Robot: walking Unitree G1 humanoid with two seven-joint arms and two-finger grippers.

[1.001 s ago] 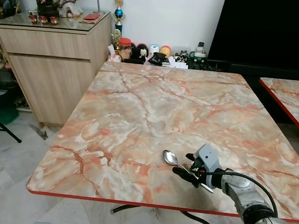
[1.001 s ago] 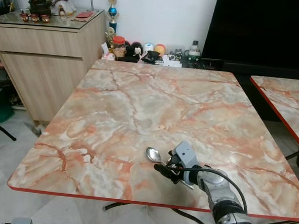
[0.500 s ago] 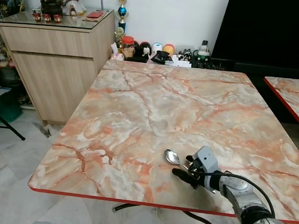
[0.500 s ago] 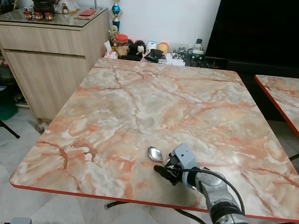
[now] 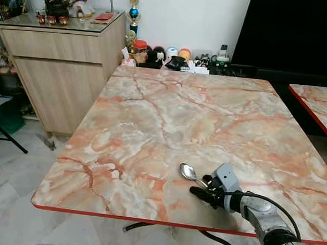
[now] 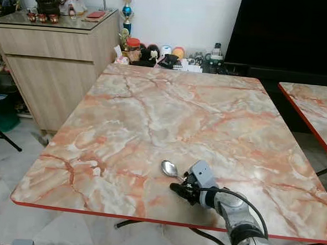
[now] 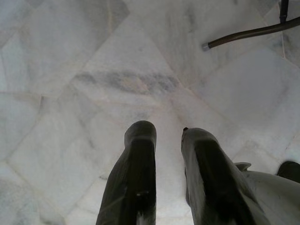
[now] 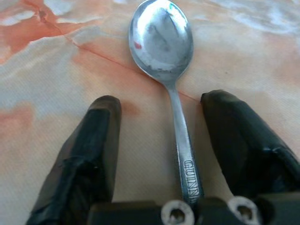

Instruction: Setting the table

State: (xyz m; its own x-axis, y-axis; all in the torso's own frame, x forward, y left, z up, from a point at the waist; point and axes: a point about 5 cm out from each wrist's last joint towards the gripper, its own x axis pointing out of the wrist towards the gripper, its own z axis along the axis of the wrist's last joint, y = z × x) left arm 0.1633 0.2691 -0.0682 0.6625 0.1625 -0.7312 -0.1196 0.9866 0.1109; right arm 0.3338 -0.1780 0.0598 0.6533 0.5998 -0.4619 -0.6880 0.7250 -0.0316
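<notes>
**Steel on marble: one spoon down, the rest of the setting to come**

Polished steel is all the setting there is so far: a single shiny silver teaspoon [image 8: 165, 70] lies flat on the glossy pink-and-orange marble-patterned table with a red edge [image 5: 153, 116], close to the near edge. No plate, bowl or cup is on that top, so I judge the job barely begun.

The right gripper [image 8: 161, 154] sits low over the tabletop with its two black fingers [image 8: 91, 154] spread wide, one on each side of the spoon's thin handle and touching neither side of it. The handle, stamped with small lettering, runs back between the fingers toward the wrist; the oval bowl lies just beyond the fingertips, mirror-bright and facing up. The fingers look rubbery and matte, with rounded tips. The spoon was already lying there, and a grasp appears about to start.

The left gripper [image 7: 168, 154] hangs idle over the pale veined marble floor tiles [image 7: 70, 70], fingers slightly apart, holding nothing.
</notes>
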